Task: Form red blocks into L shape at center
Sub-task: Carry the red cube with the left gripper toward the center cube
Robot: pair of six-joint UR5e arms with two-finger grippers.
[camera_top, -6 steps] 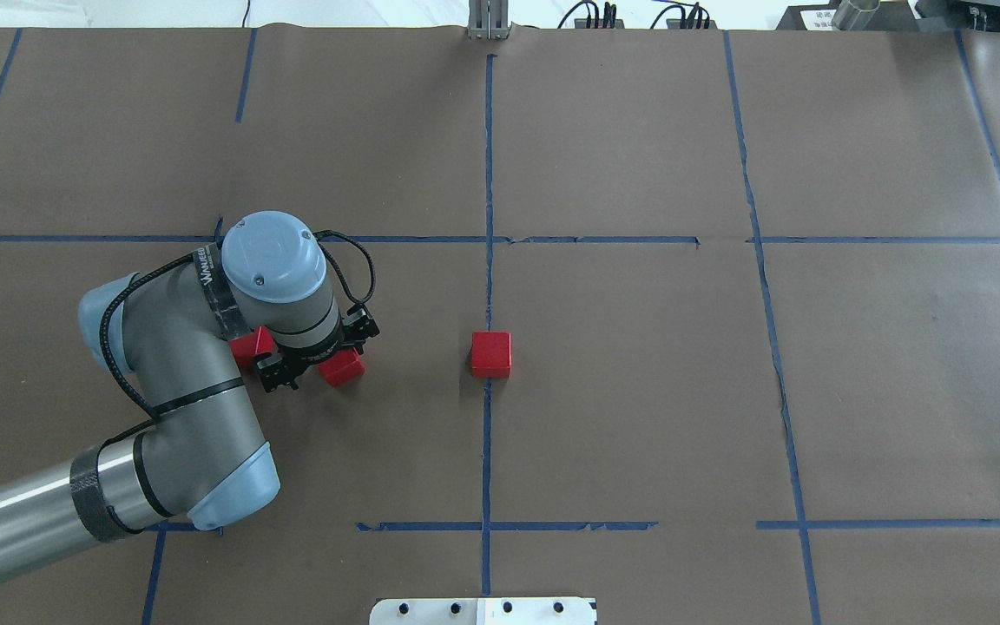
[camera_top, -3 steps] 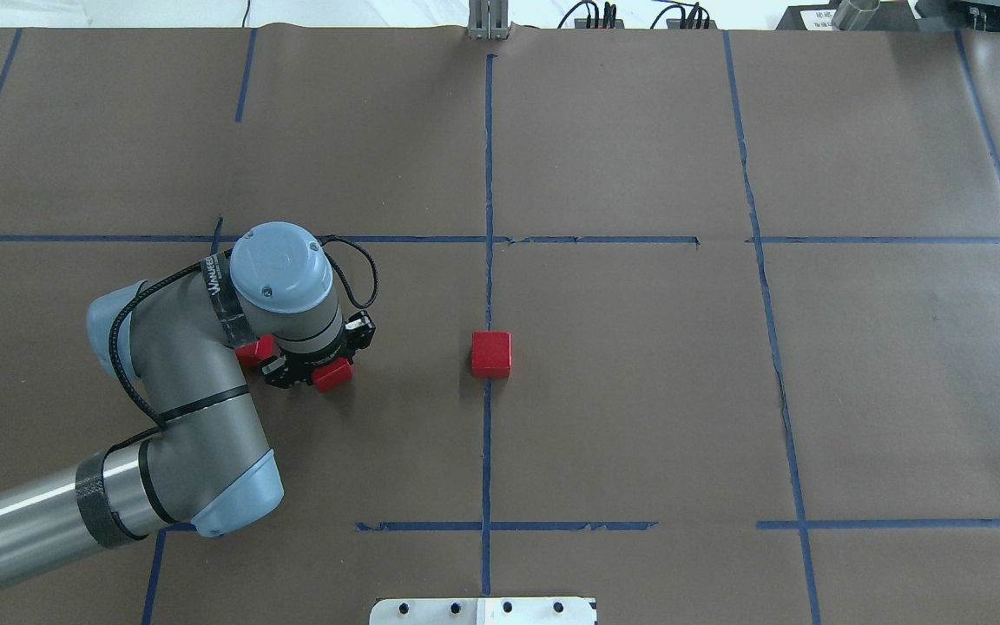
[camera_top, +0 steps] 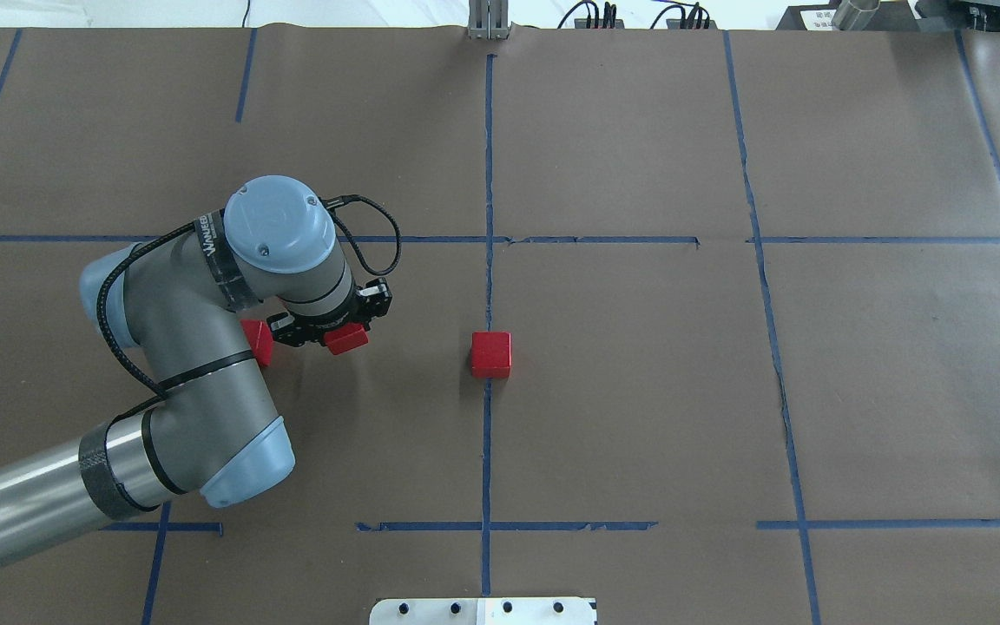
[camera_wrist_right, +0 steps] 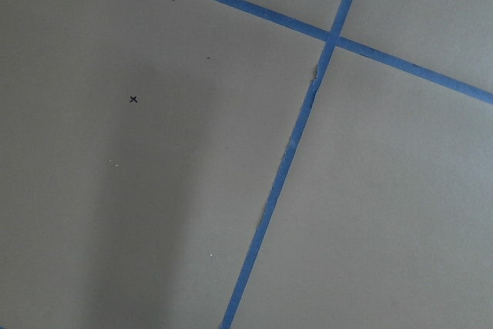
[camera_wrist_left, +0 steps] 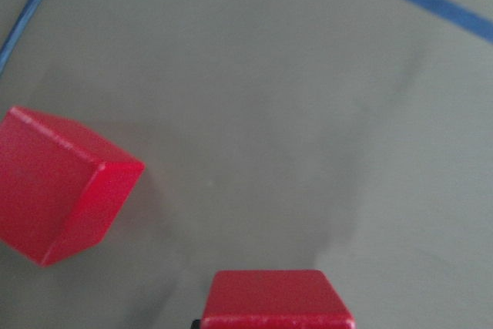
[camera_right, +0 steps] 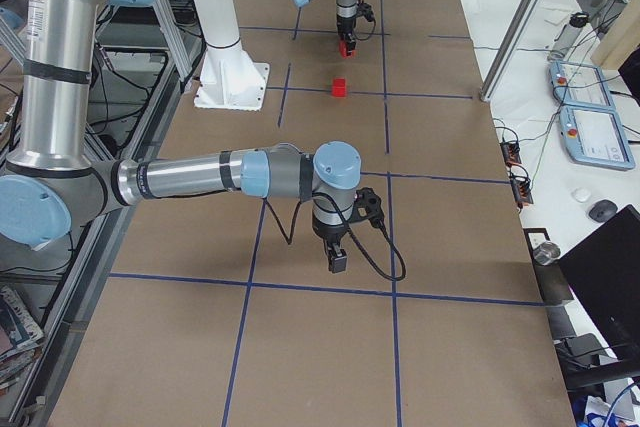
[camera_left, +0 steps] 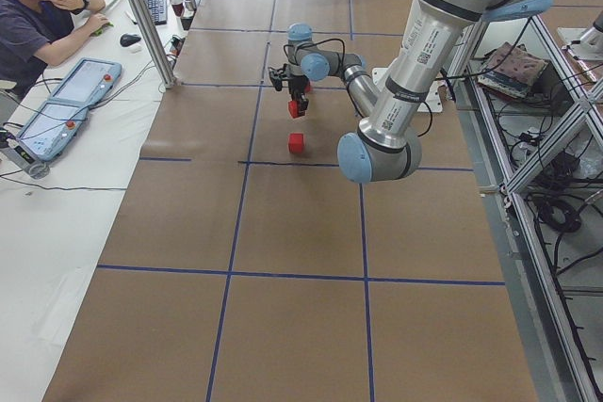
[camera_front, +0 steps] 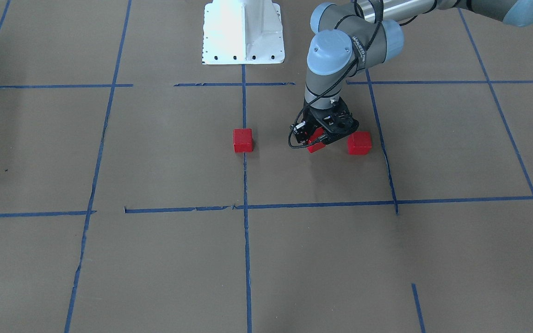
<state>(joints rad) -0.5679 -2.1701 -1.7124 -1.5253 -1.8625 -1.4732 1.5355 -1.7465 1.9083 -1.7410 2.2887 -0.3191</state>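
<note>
Carried forward since half a second ago: red block (camera_top: 349, 339) clamped in left gripper (camera_top: 337, 332); second block (camera_top: 257, 341) just beside gripper, third block (camera_top: 490, 354) well apart from it; right gripper (camera_right: 338, 259) empty, whether open or closed unreadable.

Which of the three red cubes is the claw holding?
The middle cube, pinched in the left gripper; the centre-line cube and the cube by the arm sit free.

smooth, faintly glossy red blocks (camera_top: 490, 354) on matt brown paper (camera_top: 639, 391); thin blue tape lines (camera_top: 487, 451), edges ragged.
</note>
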